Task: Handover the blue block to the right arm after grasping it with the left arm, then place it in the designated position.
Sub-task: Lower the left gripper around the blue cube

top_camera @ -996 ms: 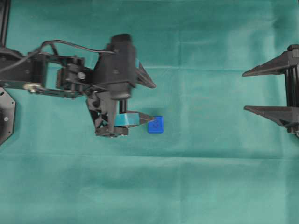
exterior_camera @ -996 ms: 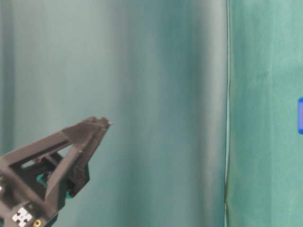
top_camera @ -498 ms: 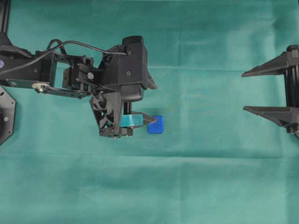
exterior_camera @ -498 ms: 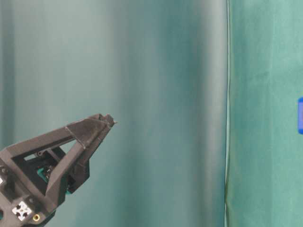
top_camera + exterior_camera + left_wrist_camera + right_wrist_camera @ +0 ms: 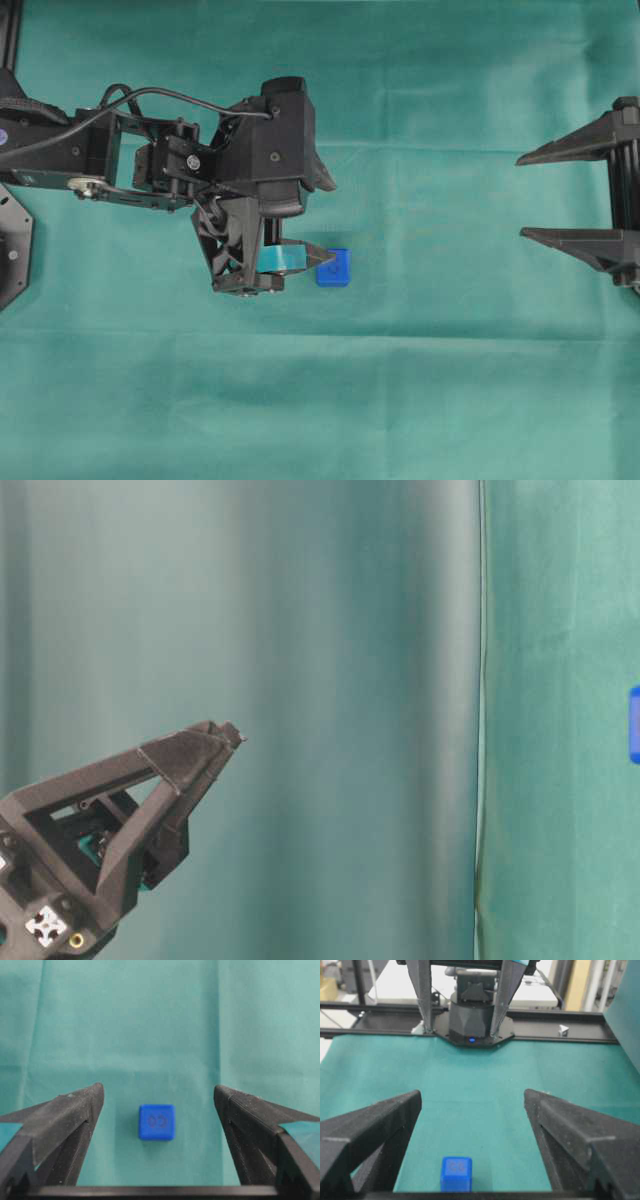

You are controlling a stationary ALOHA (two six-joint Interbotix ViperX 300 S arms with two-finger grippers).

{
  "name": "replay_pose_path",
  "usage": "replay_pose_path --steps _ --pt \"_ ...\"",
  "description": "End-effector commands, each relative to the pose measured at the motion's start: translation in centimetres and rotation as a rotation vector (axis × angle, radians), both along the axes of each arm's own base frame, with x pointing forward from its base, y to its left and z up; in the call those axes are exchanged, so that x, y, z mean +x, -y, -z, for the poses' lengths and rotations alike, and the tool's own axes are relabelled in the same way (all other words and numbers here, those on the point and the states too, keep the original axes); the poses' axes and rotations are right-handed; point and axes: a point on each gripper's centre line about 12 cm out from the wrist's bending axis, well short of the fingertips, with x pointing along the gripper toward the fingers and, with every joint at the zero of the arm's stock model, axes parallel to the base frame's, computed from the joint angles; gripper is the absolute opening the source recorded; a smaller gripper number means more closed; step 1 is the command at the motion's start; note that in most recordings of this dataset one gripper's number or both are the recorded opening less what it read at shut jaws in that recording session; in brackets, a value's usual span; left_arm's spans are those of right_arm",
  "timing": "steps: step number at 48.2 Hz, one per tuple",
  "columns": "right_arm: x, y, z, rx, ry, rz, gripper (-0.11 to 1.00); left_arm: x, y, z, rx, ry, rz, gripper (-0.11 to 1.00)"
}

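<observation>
Left pincer (image 5: pixel 158 1097) hangs spread wide, the blue block (image 5: pixel 157 1121) lying untouched on the green cloth (image 5: pixel 420 380) far below its fingertips. Right pincer (image 5: pixel 522 196), at the block's three o'clock overhead, gapes released, well apart.

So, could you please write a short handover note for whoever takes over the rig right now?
Left gripper: open, high above the blue block, which lies on the green cloth far below its fingertips, untouched.
Right gripper: open, empty, waiting at the right edge, well apart from the block.
Done: nothing yet.
Left: lower to the block, close on the block, lift, hand over to the right gripper, place it. The placement marks are not visible in these views.
</observation>
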Motion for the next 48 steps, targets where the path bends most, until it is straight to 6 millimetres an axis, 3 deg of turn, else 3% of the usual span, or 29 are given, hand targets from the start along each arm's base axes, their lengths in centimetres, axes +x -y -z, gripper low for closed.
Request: replay_pose_path --steps 1,32,48 --pt "0.3 0.0 -1.1 -0.002 0.026 0.001 0.93 0.0 0.1 -1.5 0.001 0.041 0.002 1.0" --pt "0.3 0.0 -1.1 -0.002 0.026 0.001 0.93 0.0 0.3 -1.4 0.001 0.038 0.007 1.0" --pt "0.4 0.0 -1.0 -0.002 0.021 0.001 0.93 0.5 0.4 0.7 0.001 0.005 0.008 1.0"
